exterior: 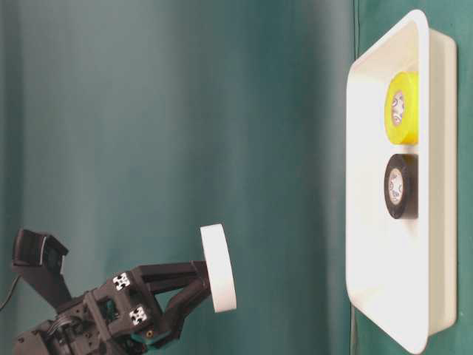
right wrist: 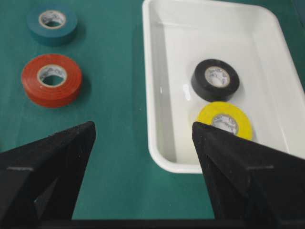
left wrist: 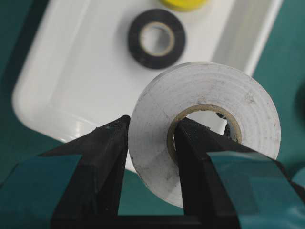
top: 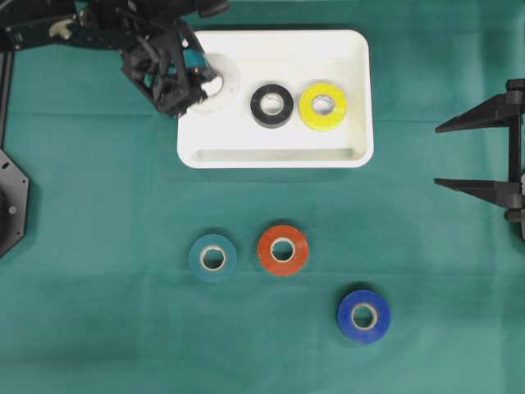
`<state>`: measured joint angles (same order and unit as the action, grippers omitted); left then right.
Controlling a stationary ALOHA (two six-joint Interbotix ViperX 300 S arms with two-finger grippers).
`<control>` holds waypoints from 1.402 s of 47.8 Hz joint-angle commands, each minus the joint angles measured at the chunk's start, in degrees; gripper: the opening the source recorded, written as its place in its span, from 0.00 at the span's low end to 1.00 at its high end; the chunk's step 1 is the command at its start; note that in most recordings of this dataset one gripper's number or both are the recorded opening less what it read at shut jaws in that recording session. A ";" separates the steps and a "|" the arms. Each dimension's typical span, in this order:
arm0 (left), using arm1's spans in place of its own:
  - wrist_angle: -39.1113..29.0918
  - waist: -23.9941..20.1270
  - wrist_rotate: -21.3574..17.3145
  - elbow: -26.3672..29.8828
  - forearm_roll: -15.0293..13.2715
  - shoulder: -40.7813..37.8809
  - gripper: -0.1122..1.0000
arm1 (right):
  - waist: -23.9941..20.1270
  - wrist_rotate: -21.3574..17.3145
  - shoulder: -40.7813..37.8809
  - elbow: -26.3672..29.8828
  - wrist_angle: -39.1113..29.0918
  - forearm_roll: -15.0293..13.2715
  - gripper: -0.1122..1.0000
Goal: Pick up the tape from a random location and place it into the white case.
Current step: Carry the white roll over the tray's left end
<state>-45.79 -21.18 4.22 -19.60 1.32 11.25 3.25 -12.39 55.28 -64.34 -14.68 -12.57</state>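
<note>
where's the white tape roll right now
In the overhead view the white tape roll is held by the left pincer above the white case's left end, left of the black roll.

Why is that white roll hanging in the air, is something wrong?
Nothing stands out. The left hand holds the white roll by its wall above the case. The black roll and yellow roll lie flat inside.

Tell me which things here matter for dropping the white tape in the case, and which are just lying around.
In play:
white tape, clamped in the left tool
white case

Lying about:
black tape and yellow tape, already in the case
teal tape
red tape
blue tape
</note>
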 commanded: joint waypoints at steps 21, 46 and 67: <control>0.53 -2.90 0.00 1.32 0.00 0.62 0.32 | 0.09 0.00 -0.35 1.58 0.09 -0.18 0.84; 0.53 -2.90 0.00 1.32 0.00 0.62 0.32 | 0.09 0.00 -0.35 1.76 -0.18 -0.18 0.84; 0.53 -2.90 0.00 1.23 0.00 0.62 0.32 | 0.09 -0.09 -0.35 1.85 -0.26 -0.53 0.84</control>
<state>-45.79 -24.08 4.13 -19.34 1.32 11.07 3.25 -12.39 55.28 -64.16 -15.21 -12.92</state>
